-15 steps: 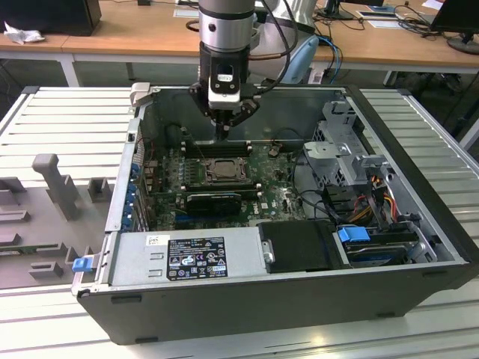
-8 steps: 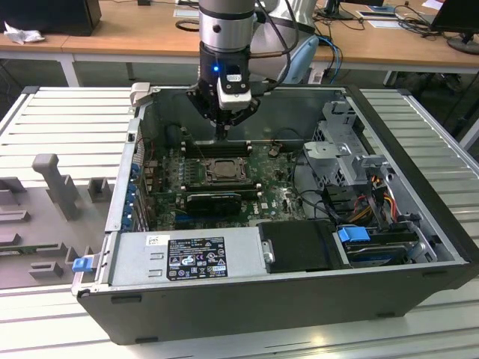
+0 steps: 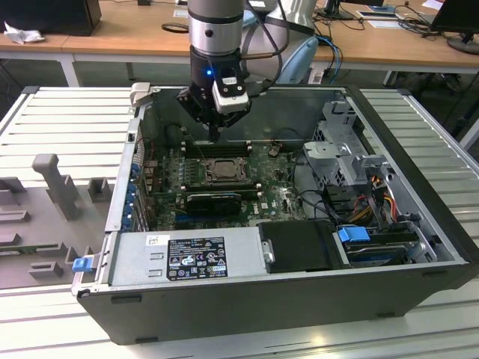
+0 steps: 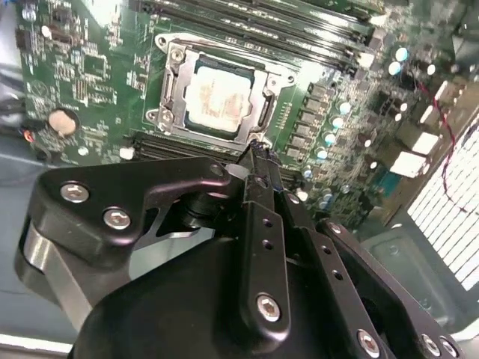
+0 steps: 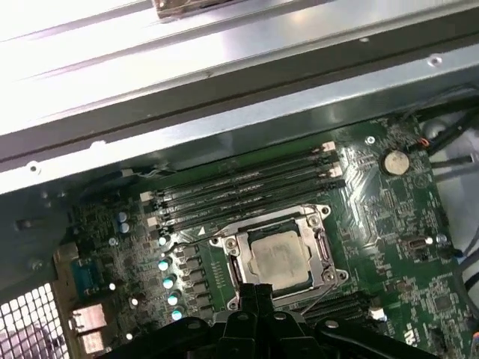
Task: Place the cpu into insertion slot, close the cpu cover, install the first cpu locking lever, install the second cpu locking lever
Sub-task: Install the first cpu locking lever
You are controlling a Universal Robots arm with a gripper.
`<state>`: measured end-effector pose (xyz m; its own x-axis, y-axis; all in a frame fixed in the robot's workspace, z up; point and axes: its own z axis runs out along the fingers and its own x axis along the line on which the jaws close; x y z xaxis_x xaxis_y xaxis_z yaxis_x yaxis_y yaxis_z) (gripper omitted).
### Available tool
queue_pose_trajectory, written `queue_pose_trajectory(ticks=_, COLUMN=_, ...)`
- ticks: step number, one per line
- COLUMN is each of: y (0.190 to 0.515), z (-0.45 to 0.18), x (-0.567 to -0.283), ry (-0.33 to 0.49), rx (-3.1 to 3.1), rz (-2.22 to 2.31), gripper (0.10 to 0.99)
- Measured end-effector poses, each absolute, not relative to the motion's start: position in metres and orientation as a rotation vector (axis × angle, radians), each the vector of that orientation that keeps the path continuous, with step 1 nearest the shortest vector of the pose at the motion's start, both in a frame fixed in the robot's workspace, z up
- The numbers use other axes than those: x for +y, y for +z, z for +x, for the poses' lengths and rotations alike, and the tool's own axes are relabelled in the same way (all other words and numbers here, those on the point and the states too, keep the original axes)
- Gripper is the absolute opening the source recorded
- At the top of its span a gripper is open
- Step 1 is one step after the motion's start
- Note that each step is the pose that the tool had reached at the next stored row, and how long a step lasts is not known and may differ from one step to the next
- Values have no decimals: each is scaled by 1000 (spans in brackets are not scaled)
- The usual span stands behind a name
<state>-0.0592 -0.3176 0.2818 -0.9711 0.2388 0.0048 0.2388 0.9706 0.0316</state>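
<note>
Inside the open computer case [image 3: 262, 299], the cpu [image 4: 217, 97] lies seated in the insertion slot [image 3: 206, 173]. The cpu cover [image 5: 322, 247] looks folded flat around it, with the chip showing through the cut-out. So the work seems to stand at the locking levers; whether either is latched I cannot tell. Beyond the socket's far edge, above the memory slots [image 5: 247, 191], hangs the tool [image 3: 215, 137], fingers pinched together and empty. A thin lever calls for exact tip placement.
</note>
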Motion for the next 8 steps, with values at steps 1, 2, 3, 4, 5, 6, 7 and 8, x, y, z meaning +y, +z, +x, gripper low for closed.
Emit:
queue_pose_trajectory(ticks=1, y=280, z=-59, x=-318, ry=-50, rx=-3124, rz=-312, gripper=106)
queue_pose_trajectory(ticks=2, y=279, z=-59, x=-318, ry=-50, rx=-3129, rz=-247, gripper=106)
queue_pose_trajectory(ticks=3, y=278, z=-59, x=-318, ry=-50, rx=-3131, rz=-213, gripper=106)
queue_pose_trajectory(ticks=4, y=278, z=-59, x=-318, ry=-50, rx=-3133, rz=-185, gripper=106)
queue_pose_trajectory(ticks=5, y=277, z=-59, x=-318, ry=-50, rx=-3135, rz=-137, gripper=106)
queue_pose_trajectory(ticks=6, y=276, z=-59, x=-318, ry=-50, rx=-3136, rz=-122, gripper=106)
queue_pose_trajectory(ticks=7, y=275, z=-60, x=-318, ry=-50, rx=-3137, rz=-115, gripper=106)
queue_pose_trajectory(ticks=8, y=274, z=-64, x=-318, ry=-50, rx=-3139, rz=-112, gripper=106)
